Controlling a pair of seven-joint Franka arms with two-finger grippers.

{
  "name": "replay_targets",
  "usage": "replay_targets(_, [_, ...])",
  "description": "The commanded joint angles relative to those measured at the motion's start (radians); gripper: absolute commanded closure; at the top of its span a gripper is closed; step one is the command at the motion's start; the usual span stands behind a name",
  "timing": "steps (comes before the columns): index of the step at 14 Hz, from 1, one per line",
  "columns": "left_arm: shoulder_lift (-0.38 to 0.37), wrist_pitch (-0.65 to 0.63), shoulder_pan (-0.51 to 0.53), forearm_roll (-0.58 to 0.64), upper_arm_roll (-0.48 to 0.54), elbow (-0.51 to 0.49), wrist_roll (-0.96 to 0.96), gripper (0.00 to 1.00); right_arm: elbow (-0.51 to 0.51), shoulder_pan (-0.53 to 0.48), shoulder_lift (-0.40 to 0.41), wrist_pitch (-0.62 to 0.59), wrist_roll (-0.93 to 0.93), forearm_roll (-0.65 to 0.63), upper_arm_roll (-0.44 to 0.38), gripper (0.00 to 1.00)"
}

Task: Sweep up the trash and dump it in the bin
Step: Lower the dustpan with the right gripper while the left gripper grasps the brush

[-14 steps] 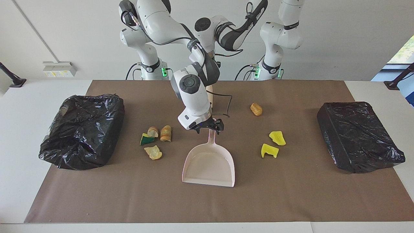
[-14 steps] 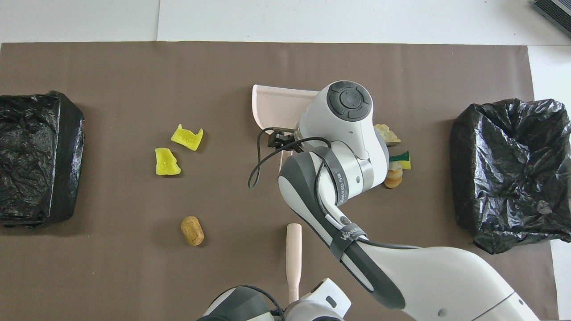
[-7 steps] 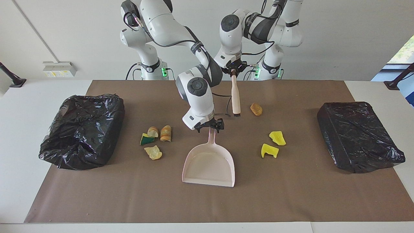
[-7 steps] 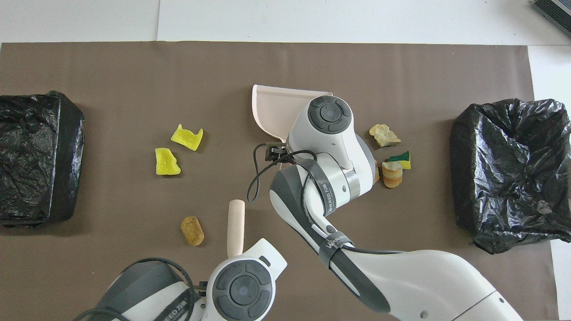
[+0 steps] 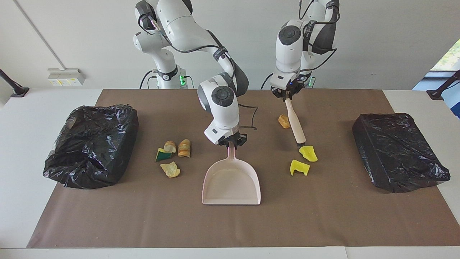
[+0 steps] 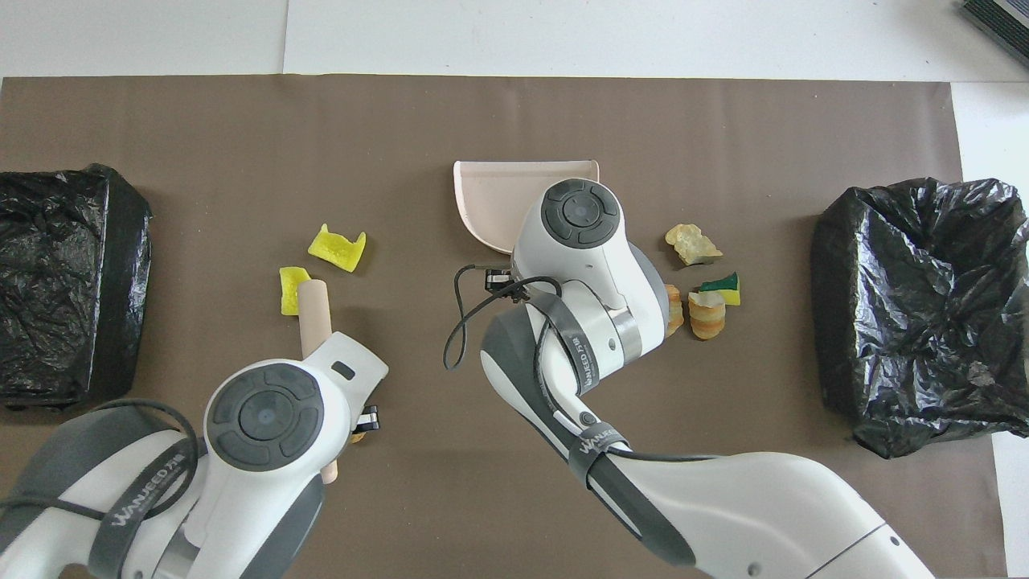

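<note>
My right gripper (image 5: 232, 143) is shut on the handle of the pink dustpan (image 5: 231, 183), which lies on the brown mat with its mouth away from the robots. My left gripper (image 5: 287, 97) is shut on the beige-handled brush (image 5: 296, 124). The brush slants down, and its head is right beside a yellow foam chunk (image 5: 308, 153). A second yellow chunk (image 5: 299, 167) lies close by. A tan lump (image 5: 284, 121) lies beside the brush handle. Toward the right arm's end lie two tan lumps (image 5: 184, 148), a green-and-yellow sponge wedge (image 5: 162, 155) and a pale lump (image 5: 170, 169).
An open bin lined with a black bag (image 5: 91, 144) stands at the right arm's end of the mat. A flatter black-bagged bin (image 5: 399, 151) stands at the left arm's end. In the overhead view the dustpan (image 6: 490, 197) is half hidden under my right wrist.
My left arm has carried the brush from the middle toward its own end and brought it to the yellow chunks. My right gripper closed on the dustpan handle and squared the pan.
</note>
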Motion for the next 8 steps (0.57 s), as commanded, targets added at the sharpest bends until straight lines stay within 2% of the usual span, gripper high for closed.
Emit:
replay_targets(1, [0.003, 0.082, 0.139, 0.013, -0.014, -0.035, 0.148, 1.00, 0.001, -0.060, -0.017, -0.005, -0.209, -0.006, 0.009, 1.00])
replay_targets(2, [0.011, 0.114, 0.182, 0.013, -0.014, -0.035, 0.180, 1.00, 0.000, -0.076, -0.028, -0.005, -0.339, 0.010, 0.015, 1.00])
replay_targets(5, [0.037, 0.208, 0.270, 0.013, -0.014, -0.074, 0.268, 1.00, -0.018, -0.109, -0.097, -0.063, -0.505, 0.013, 0.014, 1.00])
replay_targets(6, [0.040, 0.234, 0.293, 0.013, -0.014, -0.087, 0.308, 1.00, -0.041, -0.116, -0.134, -0.089, -0.606, 0.014, 0.014, 1.00])
replay_targets(8, [0.092, 0.292, 0.308, 0.013, -0.014, -0.093, 0.372, 1.00, -0.135, -0.135, -0.226, -0.110, -0.781, -0.001, 0.012, 1.00])
